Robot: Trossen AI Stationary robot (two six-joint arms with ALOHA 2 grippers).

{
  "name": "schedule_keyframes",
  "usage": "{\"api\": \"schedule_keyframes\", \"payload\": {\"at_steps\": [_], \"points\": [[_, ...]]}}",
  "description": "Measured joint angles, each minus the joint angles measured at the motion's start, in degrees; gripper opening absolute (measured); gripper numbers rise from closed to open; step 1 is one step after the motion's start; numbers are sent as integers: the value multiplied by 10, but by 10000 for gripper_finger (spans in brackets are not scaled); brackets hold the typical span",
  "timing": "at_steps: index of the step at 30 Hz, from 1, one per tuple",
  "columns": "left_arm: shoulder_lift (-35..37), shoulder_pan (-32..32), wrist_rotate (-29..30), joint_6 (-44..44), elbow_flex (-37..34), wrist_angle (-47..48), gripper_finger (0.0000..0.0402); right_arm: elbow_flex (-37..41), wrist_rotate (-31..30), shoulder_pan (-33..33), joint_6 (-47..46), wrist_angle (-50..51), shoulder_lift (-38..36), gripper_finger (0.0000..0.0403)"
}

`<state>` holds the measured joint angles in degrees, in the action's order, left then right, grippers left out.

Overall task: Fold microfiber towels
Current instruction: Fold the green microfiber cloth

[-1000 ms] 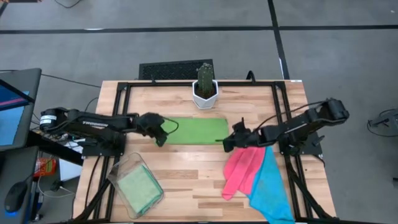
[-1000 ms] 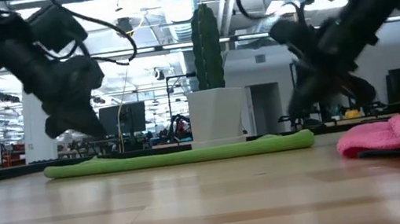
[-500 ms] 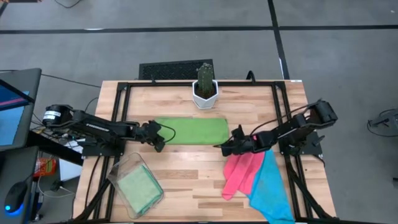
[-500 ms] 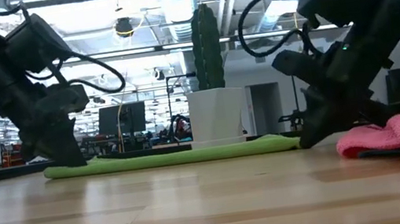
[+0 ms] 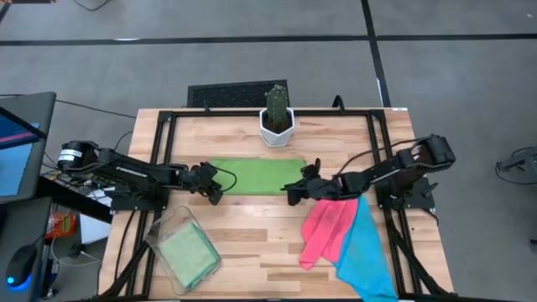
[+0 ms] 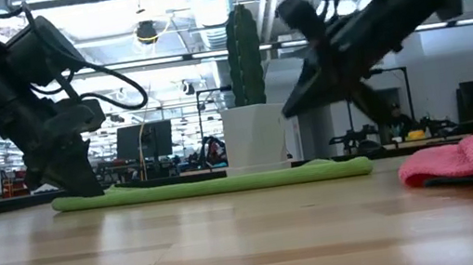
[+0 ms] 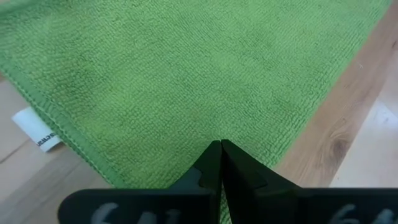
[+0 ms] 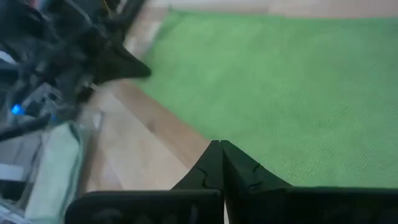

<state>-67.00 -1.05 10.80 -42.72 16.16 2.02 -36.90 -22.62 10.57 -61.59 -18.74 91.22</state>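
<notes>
Two arms reach in low over the table from opposite sides toward the green towel (image 5: 256, 176), which lies flat on the table (image 5: 252, 243) in front of the potted cactus (image 5: 276, 117). The left gripper (image 5: 215, 191) is tipped steeply down at the towel's near left corner, its fingers pressed together on the cloth edge; the left wrist view shows the closed tips (image 7: 219, 152) on the green weave beside a small white label (image 7: 38, 129). The right gripper (image 5: 292, 195) extends from the right side, its fingers pressed together too, at the towel's near right edge; whether it pinches cloth cannot be told. In the low view the right gripper (image 6: 294, 105) hangs clear above the towel (image 6: 216, 184). Half a second ago it was down at the table beside the towel's right end; it has since risen and moved leftward over the towel, while the left arm has stayed put. The pink towel (image 5: 325, 228) and blue towel (image 5: 366, 252) lie heaped at the near right, and another green towel (image 5: 186, 252) sits folded in the clear bin (image 5: 165, 225) at the near left.
</notes>
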Motion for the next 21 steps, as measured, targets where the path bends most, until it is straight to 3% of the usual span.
{"api": "schedule_keyframes", "payload": {"at_steps": [12, 16, 21], "points": [[0, 0, 4, 0, 1, 20, 0, -21, 76, -10, -82, 9, 120, 15], [0, 0, -8, 0, 1, 23, 0, -18, 89, -9, -78, -1, 107, 19], [0, 0, -47, 18, 33, 37, 0, -23, 89, -7, -15, -7, 16, 18]]}}
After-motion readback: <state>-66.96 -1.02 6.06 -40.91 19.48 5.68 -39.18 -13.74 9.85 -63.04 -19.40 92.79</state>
